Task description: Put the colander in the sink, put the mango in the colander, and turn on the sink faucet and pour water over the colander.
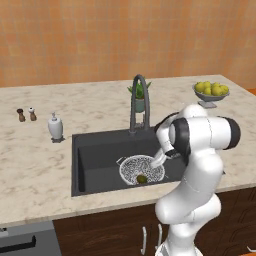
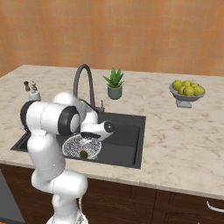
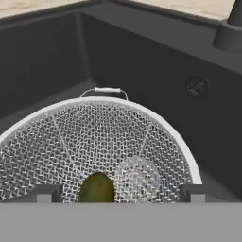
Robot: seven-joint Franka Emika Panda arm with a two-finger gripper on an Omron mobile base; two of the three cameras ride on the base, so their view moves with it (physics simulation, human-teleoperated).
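Note:
The silver wire-mesh colander [image 1: 141, 169] [image 2: 81, 146] [image 3: 108, 137] rests in the dark sink [image 1: 100, 150] [image 2: 127, 131] [image 3: 47, 56], near the front wall. The small olive-green mango [image 1: 142, 178] [image 2: 83, 154] [image 3: 97, 188] lies inside it, on the mesh at the near side. My gripper [image 1: 158, 161] [image 2: 92, 135] [image 3: 120, 194] hangs low over the colander, open. In the hand view its fingertips [image 3: 45, 194] stand wide apart on either side of the mango without touching it. The dark gooseneck sink faucet [image 1: 140, 100] [image 2: 83, 81] rises behind the basin, and no water shows.
A white soap dispenser [image 1: 55, 126] and two small shakers [image 1: 26, 114] stand left of the sink. Behind the faucet is a potted plant [image 2: 114, 83]. A footed bowl of yellow-green fruit [image 1: 211, 92] [image 2: 188, 92] sits at the far right. The drain [image 3: 197, 86] lies under the colander.

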